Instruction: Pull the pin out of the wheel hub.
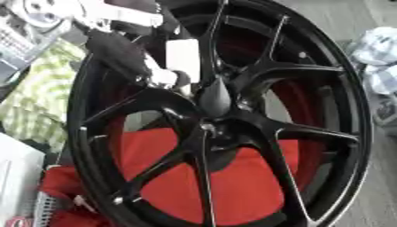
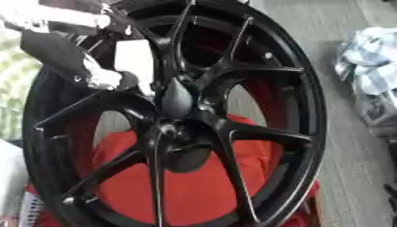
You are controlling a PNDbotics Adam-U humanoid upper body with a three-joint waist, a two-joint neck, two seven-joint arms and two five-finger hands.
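- Black and glossy, the wheel hub (image 1: 225, 119) fills the view, standing tilted, its spokes meeting at the centre.
- A dark, tapered pin (image 1: 216, 96) sticks out at that centre.
- The left robot hand (image 1: 128, 55) comes in from the upper left, lying over the spokes just left of the pin; whether its fingers are curled or straight cannot be told.
- Red cloth (image 1: 232, 177) shows behind the lower spokes.
- White crumpled material (image 2: 368, 57) lies to the right.
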